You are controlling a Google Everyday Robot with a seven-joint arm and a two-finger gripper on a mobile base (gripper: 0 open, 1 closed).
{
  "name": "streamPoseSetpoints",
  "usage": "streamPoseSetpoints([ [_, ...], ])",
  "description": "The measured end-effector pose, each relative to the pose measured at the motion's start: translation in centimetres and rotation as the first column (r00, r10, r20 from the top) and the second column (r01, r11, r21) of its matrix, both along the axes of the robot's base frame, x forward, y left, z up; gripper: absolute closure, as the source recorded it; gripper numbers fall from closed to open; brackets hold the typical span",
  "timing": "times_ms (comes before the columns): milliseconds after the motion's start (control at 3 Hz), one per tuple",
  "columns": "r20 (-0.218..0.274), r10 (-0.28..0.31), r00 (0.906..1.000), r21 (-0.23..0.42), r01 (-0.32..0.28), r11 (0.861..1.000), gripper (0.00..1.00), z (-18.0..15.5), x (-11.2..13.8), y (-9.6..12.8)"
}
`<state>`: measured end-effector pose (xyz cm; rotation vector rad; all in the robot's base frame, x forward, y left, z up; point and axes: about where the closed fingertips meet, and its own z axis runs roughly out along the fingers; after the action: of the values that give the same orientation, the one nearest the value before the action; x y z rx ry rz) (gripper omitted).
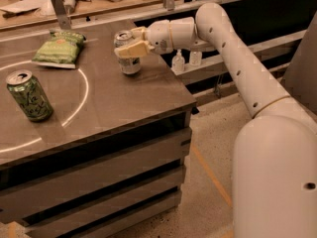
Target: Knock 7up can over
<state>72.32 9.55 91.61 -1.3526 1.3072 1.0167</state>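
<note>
The 7up can (130, 64), pale silver-grey with a silver top, stands upright near the far right part of the tabletop. My gripper (132, 44) reaches in from the right at the can's upper half and touches it; part of the gripper crosses the can's front. The white arm (233, 53) stretches from the lower right over the table's right edge.
A dark green patterned can (28, 95) stands at the left inside a white circle line. A green chip bag (58, 48) lies at the back left. The grey table (124, 103) ends just right of the 7up can. Small bottles (179, 62) sit on a shelf behind.
</note>
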Motion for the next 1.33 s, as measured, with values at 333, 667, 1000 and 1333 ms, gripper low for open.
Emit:
streamPoseSetpoints([
  [333, 0.025, 0.008, 0.9996, -0.116, -0.005, 0.993, 1.0, 0.8, -1.2, -0.2],
  [667, 0.07, 0.024, 0.9972, -0.278, -0.004, 0.96, 1.0, 1.7, -2.8, -0.6],
  [1000, 0.084, 0.032, 0.996, -0.525, 0.017, 0.851, 0.98, 1.3, -4.8, -1.7],
  [1333, 0.082, 0.034, 0.9961, -0.634, 0.025, 0.773, 0.76, 0.8, -5.9, -2.4],
])
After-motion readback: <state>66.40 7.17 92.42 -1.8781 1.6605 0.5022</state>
